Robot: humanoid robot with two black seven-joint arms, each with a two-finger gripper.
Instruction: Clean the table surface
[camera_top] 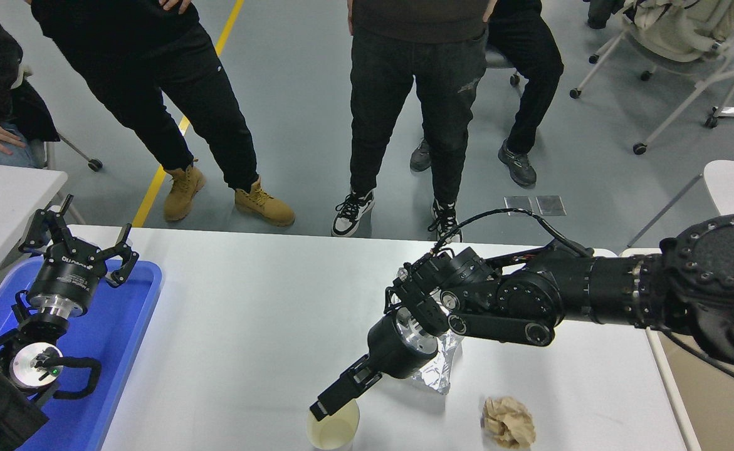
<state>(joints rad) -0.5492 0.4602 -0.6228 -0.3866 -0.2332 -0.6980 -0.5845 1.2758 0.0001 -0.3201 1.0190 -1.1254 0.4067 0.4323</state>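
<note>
The white table surface [247,313] holds a pale paper cup [335,432] at its front edge, a crumpled sheet of silver foil [440,371] and a ball of brown paper [508,421]. My right gripper [321,408] reaches down and left from the right arm, its tip at the cup's far rim. Seen side-on, its state does not show. The arm's wrist hides most of the foil. My left gripper [78,245] is parked open over the blue tray [131,313] at the lower left, holding nothing.
Several people stand at the table's far side, their legs and shoes close to the far edge. A smaller white table [3,200] sits at the left. Wheeled chairs [674,56] stand at the upper right.
</note>
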